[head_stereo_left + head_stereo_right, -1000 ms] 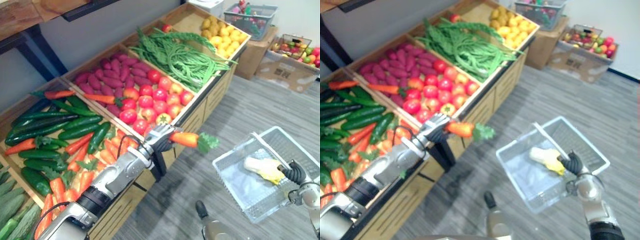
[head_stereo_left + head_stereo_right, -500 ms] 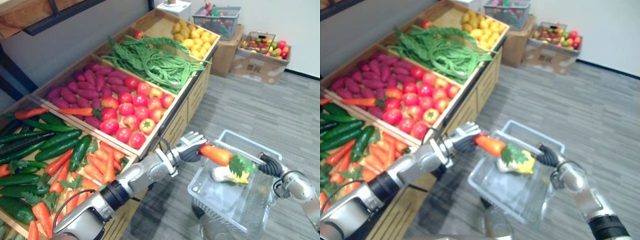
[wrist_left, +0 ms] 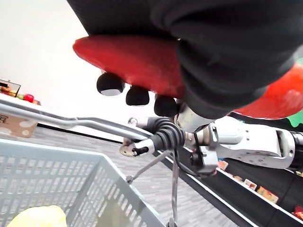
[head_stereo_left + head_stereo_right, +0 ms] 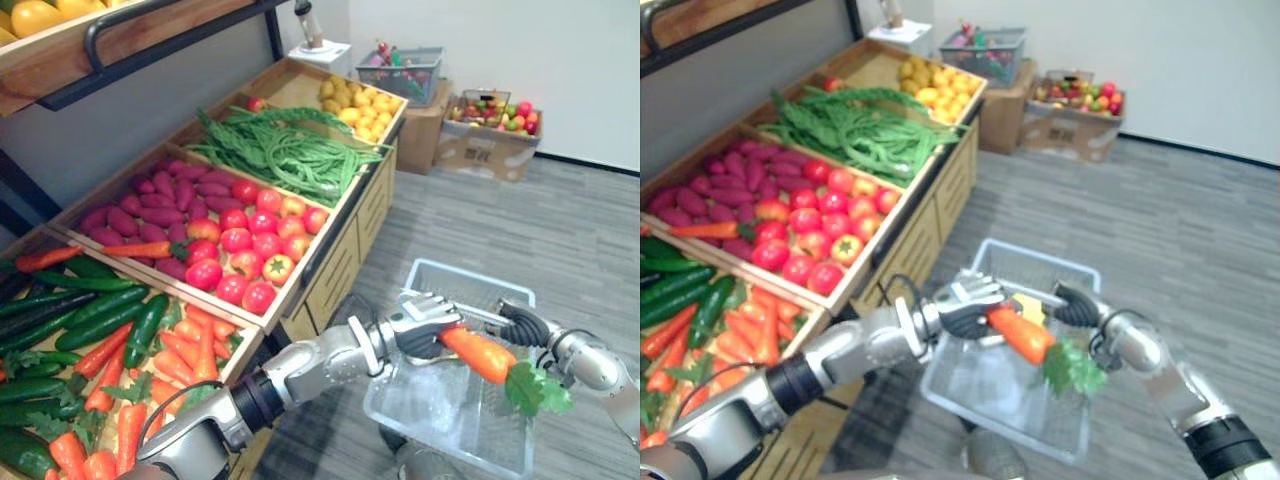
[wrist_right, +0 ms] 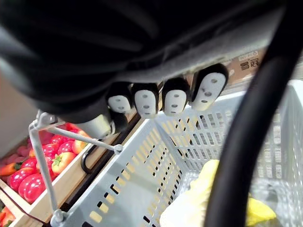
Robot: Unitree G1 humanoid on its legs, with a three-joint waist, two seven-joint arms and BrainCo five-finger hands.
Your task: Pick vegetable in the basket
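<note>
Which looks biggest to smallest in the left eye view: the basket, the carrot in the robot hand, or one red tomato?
1. basket
2. carrot, held by the left robot hand
3. tomato, clearly smallest

The left robot hand covers the carrot's thin end. Both hide most of the basket's yellow vegetable.

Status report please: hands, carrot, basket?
Left hand shut on carrot, over basket. Right hand shut on basket handle. Yellow vegetable lies inside.
</note>
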